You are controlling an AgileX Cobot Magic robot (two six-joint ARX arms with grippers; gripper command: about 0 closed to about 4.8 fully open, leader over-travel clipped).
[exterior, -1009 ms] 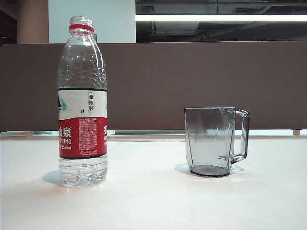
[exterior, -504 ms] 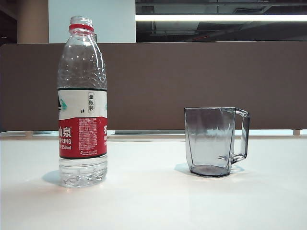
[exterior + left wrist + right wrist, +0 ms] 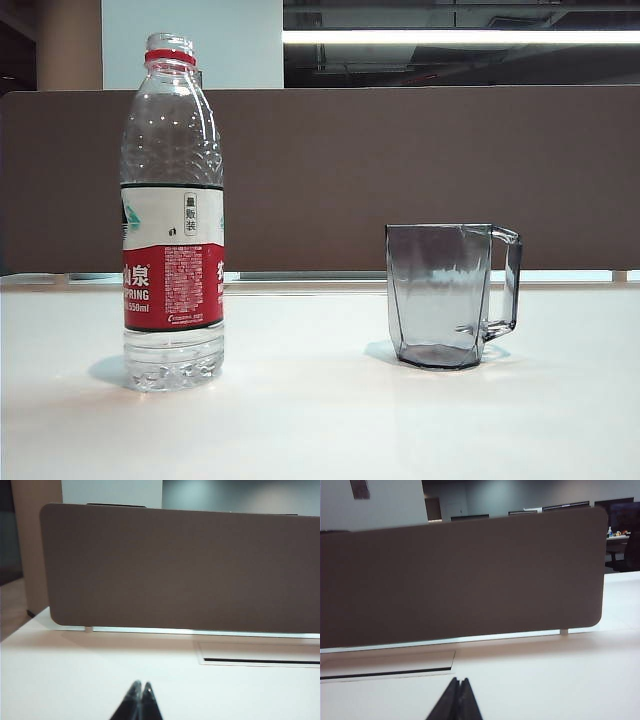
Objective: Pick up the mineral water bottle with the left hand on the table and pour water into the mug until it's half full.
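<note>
On the left part of the table (image 3: 320,420), as the exterior view shows it, the mineral water bottle (image 3: 172,215) is seen standing upright, with no cap on its neck and only a little water at its bottom. The mug (image 3: 445,295) is placed well apart from it on the right, also upright, with its handle turned away from the bottle. A wide bare strip of white tabletop is left between the two, and more bare surface is seen in front of them. Behind both, the far edge of the table is closed by a brown partition panel (image 3: 400,180), which is raised a little above the surface.

The left gripper (image 3: 139,690) is seen only in the left wrist view, held well above bare tabletop with its fingers pressed together on nothing, and pointed toward the rounded end of the panel. The right gripper (image 3: 458,686) is seen in the right wrist view in the same way, fingers closed and empty. A cable slot (image 3: 260,660) is cut in the table near the panel.
</note>
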